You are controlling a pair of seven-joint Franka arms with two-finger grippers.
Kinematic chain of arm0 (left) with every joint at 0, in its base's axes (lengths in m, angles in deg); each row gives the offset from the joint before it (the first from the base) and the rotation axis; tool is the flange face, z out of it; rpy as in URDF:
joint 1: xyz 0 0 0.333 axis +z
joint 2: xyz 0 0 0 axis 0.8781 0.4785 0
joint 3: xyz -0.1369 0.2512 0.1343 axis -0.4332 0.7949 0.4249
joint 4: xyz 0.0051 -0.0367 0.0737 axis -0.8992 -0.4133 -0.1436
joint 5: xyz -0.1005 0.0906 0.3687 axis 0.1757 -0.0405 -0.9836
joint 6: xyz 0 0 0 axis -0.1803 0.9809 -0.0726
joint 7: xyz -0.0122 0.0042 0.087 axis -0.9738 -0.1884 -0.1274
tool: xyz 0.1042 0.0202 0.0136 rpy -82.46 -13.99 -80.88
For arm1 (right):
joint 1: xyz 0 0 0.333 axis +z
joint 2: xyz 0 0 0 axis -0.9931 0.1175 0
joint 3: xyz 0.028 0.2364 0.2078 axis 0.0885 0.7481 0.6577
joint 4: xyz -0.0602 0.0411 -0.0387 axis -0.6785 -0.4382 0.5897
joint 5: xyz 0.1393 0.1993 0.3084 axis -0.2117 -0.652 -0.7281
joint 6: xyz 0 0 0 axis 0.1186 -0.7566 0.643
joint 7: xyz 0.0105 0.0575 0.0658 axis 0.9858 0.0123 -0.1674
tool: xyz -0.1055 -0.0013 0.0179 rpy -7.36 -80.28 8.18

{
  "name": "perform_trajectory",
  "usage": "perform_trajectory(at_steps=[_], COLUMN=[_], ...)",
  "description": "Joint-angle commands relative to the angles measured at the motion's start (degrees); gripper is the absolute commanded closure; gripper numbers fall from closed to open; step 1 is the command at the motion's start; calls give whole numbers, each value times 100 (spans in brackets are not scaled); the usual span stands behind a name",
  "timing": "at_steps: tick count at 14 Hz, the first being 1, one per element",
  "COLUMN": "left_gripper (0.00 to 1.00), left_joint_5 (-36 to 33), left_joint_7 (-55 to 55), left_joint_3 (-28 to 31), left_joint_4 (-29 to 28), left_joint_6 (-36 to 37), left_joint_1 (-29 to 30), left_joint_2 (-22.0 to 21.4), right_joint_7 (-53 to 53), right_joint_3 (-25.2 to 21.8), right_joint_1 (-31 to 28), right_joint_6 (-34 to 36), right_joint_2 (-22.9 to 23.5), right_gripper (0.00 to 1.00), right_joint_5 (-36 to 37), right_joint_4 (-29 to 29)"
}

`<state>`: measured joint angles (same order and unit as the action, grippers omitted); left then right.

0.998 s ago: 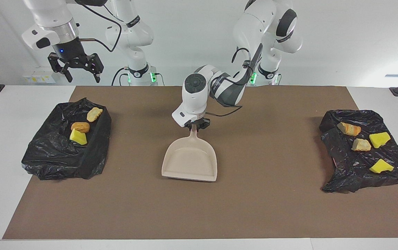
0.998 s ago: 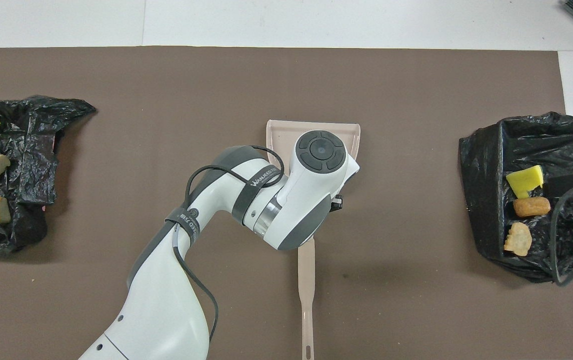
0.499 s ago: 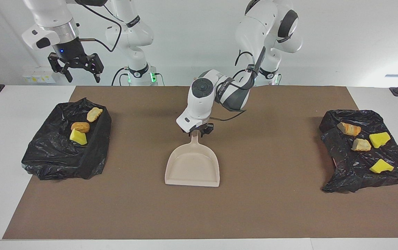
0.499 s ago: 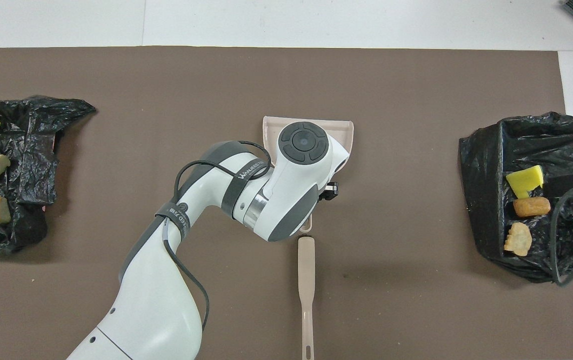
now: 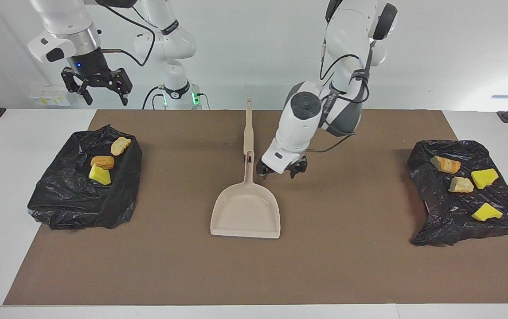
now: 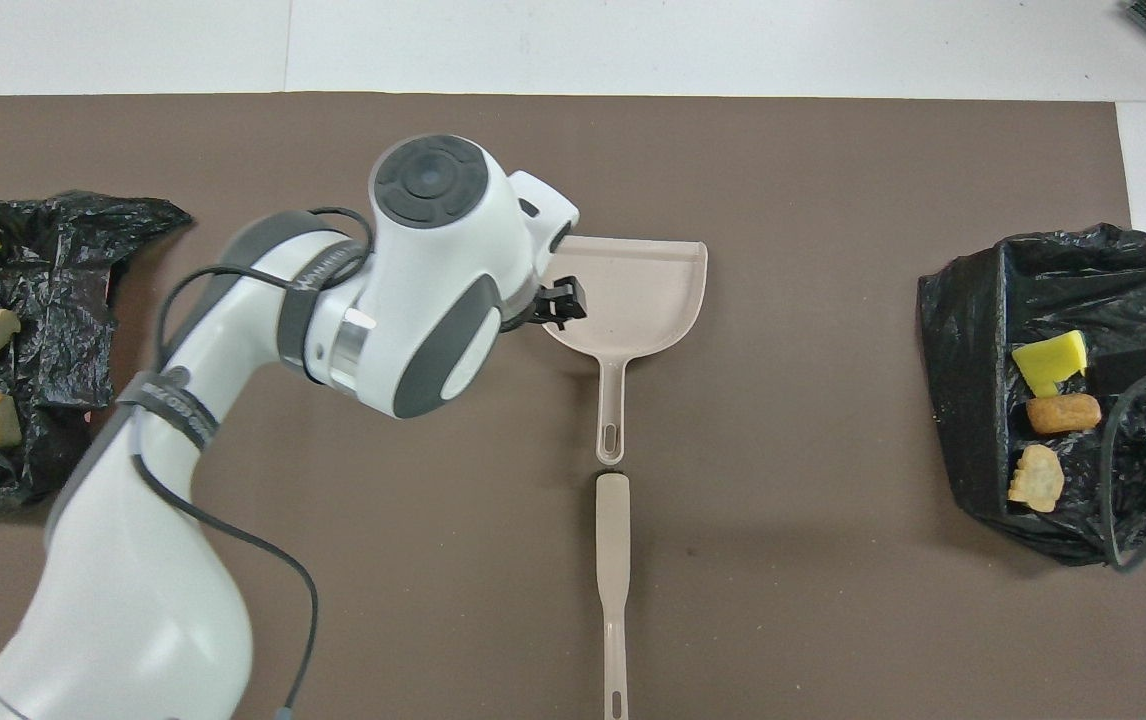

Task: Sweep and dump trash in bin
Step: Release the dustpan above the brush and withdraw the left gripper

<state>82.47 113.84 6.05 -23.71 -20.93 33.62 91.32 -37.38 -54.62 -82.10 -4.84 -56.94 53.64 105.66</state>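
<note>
While open, left claw (image 5: 281,171) beside dustpan (image 5: 245,212)

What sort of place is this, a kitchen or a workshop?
Most likely a robotics test lab: two white robot arms stand at a table covered by a brown mat, with a beige dustpan and staged scraps on black bin bags.
</note>
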Motion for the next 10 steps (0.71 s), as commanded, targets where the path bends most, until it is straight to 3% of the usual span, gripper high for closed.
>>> perform_trajectory(at_steps=[1,10], left_gripper=[0,0], left_joint_5=[31,31], left_joint_7=[-97,-3242], left_joint_3=[-27,-27], left_joint_4=[-259,-250], left_joint_6=[20,336], left_joint_1=[545,2145], left_joint_2=[-195,-756], right_joint_7=[-32,-32], right_joint_3=[21,21], right_joint_1=[-19,-19], right_joint_6=[54,54], right_joint_2=[-11,-11], right_gripper=[0,0], right_joint_5=[-51,-51], right_joint_4=[-39,-47])
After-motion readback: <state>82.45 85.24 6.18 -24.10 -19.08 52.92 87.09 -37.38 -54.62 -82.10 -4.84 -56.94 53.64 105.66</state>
